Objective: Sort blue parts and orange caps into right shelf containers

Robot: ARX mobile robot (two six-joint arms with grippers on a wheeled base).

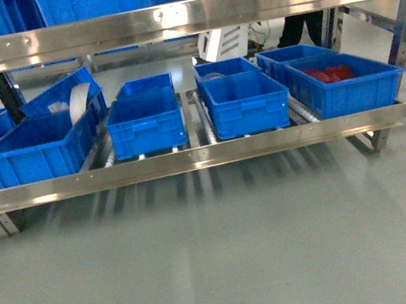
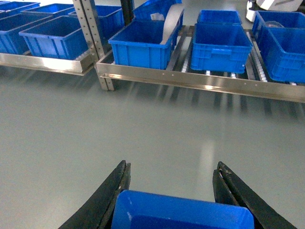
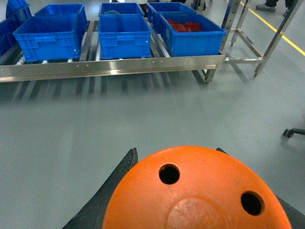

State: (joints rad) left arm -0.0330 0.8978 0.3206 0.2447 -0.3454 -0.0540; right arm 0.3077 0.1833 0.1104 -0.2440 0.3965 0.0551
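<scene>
Left hand grips a blue part, right hand an orange cap, both facing the shelf crates for sorting.

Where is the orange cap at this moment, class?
In the right wrist view, the orange cap sits low in the frame, clamped in the right gripper, above bare floor short of the shelf.

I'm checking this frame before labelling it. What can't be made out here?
- Blue part: left wrist view, bottom edge cuts it off in the left end effector; no stud visible.
- Orange cap: right wrist view, fills the right end effector; its side is hidden.
- Red contents of the rightmost crate: head view, too blurred to identify.
</scene>
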